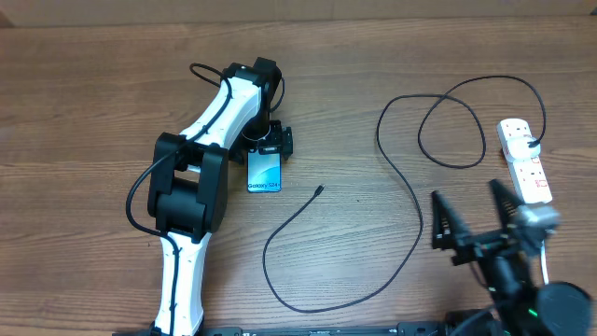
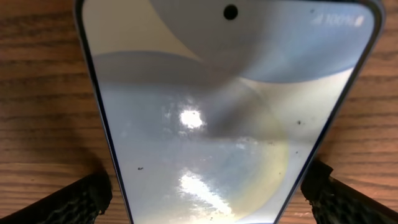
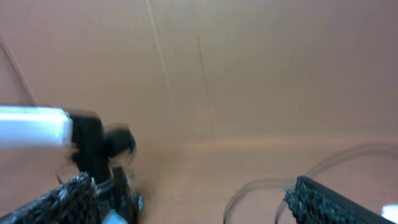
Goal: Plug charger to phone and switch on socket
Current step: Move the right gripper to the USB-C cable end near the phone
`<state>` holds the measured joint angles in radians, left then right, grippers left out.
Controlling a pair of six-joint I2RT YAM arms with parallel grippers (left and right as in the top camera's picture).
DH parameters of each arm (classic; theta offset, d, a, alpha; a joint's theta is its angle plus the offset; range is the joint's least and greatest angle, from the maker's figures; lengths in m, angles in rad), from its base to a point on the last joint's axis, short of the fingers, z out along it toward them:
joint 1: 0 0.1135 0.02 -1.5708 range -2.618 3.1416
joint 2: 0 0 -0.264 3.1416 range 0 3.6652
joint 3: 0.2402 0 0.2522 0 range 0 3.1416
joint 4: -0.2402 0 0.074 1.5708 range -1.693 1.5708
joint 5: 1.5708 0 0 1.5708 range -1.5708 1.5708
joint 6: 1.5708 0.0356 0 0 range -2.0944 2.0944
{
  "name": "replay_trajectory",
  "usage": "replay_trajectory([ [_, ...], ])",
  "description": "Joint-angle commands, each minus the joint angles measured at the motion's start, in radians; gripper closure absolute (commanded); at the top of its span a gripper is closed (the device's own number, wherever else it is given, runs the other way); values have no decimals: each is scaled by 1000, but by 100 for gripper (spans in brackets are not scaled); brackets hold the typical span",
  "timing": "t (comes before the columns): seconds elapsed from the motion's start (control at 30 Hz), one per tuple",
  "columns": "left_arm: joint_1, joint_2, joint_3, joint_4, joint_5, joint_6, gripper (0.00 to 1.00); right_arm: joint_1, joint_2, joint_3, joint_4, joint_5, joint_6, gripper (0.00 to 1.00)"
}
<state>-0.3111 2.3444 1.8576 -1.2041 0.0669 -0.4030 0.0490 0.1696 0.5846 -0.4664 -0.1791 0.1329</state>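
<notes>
The phone (image 1: 265, 172) lies flat on the table, screen up and lit. It fills the left wrist view (image 2: 224, 112). My left gripper (image 1: 268, 147) is over the phone's far end, open, with one finger on each side of it (image 2: 208, 205); the left finger shows a small gap to the phone. The charger cable (image 1: 410, 201) runs in loops from the socket (image 1: 524, 161) at the right to its free tip (image 1: 320, 189), which lies on the table right of the phone. My right gripper (image 1: 476, 217) is open and empty (image 3: 193, 199), near the front right.
The socket's white cord (image 1: 543, 261) runs toward the front edge beside my right arm. A cardboard wall (image 3: 249, 62) stands behind the table. The blurred right wrist view shows cable loops (image 3: 249, 190) and my left arm (image 3: 93, 155).
</notes>
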Motion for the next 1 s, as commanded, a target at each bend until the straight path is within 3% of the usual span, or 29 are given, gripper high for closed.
replay_trajectory([
  [0.0,-10,93,-48,82,67,-5,0,1,186,291,-185,14,-10,0],
  [0.17,-19,93,-64,97,63,-18,4,2,406,567,-433,-2,-9,0],
  [0.37,-21,93,-80,114,64,-69,0,2,509,607,-539,-191,-2,0],
  [0.4,-21,93,-82,118,64,-70,2,2,524,606,-548,-271,-2,0],
  [0.43,-21,93,-82,121,64,-70,12,2,539,606,-555,-330,-2,1],
  [0.5,-21,93,-82,132,64,-74,31,2,578,605,-569,-385,35,18],
  [0.53,-21,93,-82,143,64,-84,37,2,625,605,-588,-372,82,22],
  [0.77,-13,93,-82,169,53,-138,37,22,827,605,-664,-225,241,22],
  [0.97,39,93,-82,173,54,-182,37,165,1081,605,-641,-111,351,21],
])
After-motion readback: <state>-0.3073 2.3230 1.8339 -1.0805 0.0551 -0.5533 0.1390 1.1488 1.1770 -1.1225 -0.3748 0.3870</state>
